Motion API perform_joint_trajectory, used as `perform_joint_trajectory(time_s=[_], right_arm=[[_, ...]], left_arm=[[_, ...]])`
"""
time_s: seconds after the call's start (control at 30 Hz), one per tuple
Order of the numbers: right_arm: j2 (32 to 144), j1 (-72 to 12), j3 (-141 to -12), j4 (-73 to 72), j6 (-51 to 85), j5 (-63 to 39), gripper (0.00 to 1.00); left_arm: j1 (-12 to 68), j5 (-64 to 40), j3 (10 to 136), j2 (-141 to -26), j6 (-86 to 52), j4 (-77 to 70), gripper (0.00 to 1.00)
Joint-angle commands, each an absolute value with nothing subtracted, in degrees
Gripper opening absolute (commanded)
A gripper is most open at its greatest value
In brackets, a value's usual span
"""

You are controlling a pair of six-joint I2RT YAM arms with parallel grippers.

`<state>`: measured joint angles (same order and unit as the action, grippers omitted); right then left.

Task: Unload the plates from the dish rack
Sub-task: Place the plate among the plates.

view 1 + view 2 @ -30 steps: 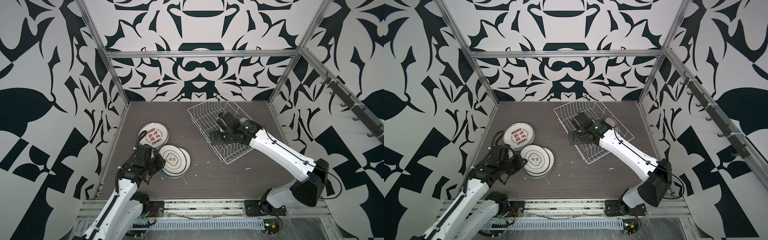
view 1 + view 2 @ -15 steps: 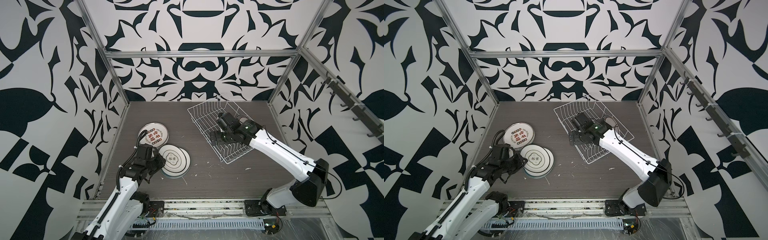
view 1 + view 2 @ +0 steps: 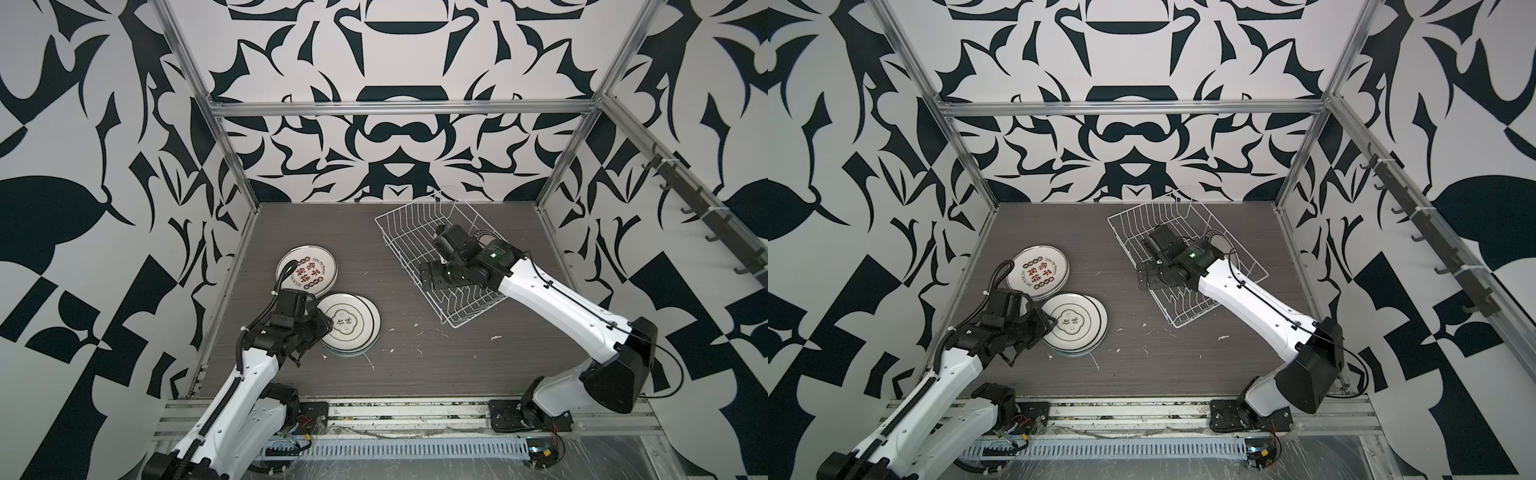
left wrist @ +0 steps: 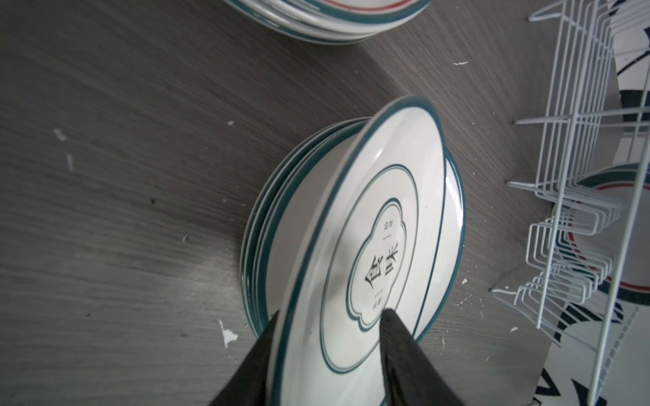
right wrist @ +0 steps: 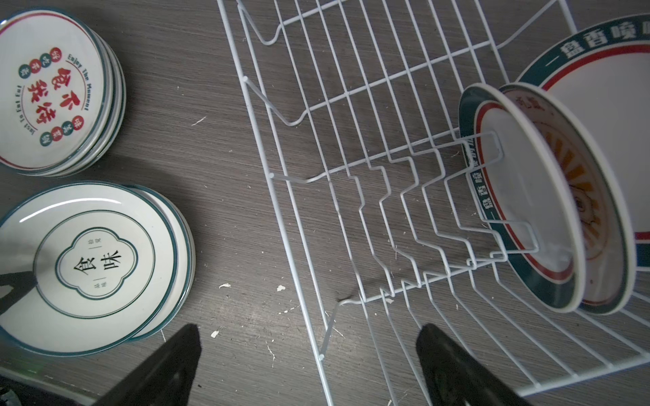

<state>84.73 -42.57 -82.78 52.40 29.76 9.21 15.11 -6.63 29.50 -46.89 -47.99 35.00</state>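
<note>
The left gripper [image 4: 332,313] is setting down: its fingers stand apart on either side of the top plate [image 4: 373,246], which lies askew on the green-rimmed stack [image 3: 351,324] (not quite settled, to my eye). The right gripper [image 5: 309,328] hovers wide open over the dish rack [image 5: 351,95], where three plates [image 5: 527,197] stand at one end. Next, I'd guess, the left stays down at the stack and the right closes in place over the rack.

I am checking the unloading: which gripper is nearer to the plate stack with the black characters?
Left. The left gripper straddles the rim of the tilted top plate of that stack; the right gripper hangs over the dish rack, apart from the stack.
</note>
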Motion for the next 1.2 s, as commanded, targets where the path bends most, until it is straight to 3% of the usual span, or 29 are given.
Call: perform_joint_trajectory(time_s=[0.0,0.97,1.07,1.17], right_arm=[[84.9,-42.5,-84.3,51.3,29.1,9.4,1.00],[84.2,-41.3,-82.1,51.8,27.2,8.9,1.00],[84.3,-40.0,-82.1,53.3,25.5,8.5,1.00],[84.6,-38.2,-82.8,55.2,22.8,8.4,1.00]], left_arm=[[15.0,-4.8,31.3,-47.5,-47.9,37.1,0.48],[15.0,-4.9,33.6,-54.8,-48.0,35.2,0.65],[15.0,-4.7,34.4,-53.4,-47.6,36.1,0.70],[14.9,-3.4,35.4,-50.8,-47.0,36.8,0.80]])
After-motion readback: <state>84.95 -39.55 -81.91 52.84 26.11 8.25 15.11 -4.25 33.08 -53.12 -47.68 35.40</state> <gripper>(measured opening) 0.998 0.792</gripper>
